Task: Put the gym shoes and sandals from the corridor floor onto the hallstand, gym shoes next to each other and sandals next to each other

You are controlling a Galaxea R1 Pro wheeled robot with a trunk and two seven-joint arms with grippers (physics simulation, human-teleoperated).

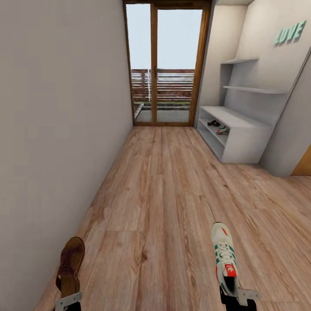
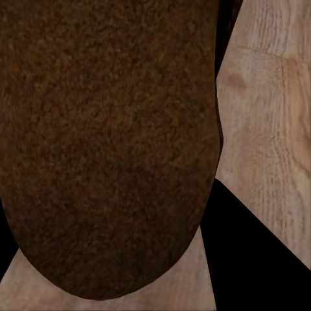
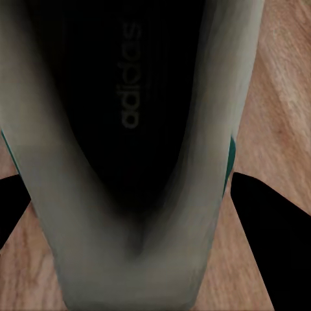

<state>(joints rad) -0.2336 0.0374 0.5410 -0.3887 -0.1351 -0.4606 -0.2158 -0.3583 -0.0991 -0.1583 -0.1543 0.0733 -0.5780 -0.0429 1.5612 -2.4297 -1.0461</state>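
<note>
My left gripper (image 1: pixel 68 300) is shut on the heel of a brown sandal (image 1: pixel 71 263), held toe-forward above the corridor floor (image 1: pixel 164 194); the left wrist view looks onto its brown surface (image 2: pixel 110 142). My right gripper (image 1: pixel 237 298) is shut on the heel of a cream gym shoe (image 1: pixel 224 257) with green stripes and a red tongue tab; its dark inside (image 3: pixel 129 129) shows in the right wrist view. The hallstand (image 1: pixel 242 125) stands far ahead on the right, under the mint LOVE letters (image 1: pixel 290 33). In its open shelf lie the other sandal (image 1: pixel 214 123) and the other gym shoe (image 1: pixel 223 129).
A plain grey wall (image 1: pixel 56 129) runs along the left side. A wood-framed glass door (image 1: pixel 166 65) closes the corridor's far end. A grey wall corner (image 1: pixel 289 142) juts out on the right beside the hallstand. Bare plank floor stretches between me and the hallstand.
</note>
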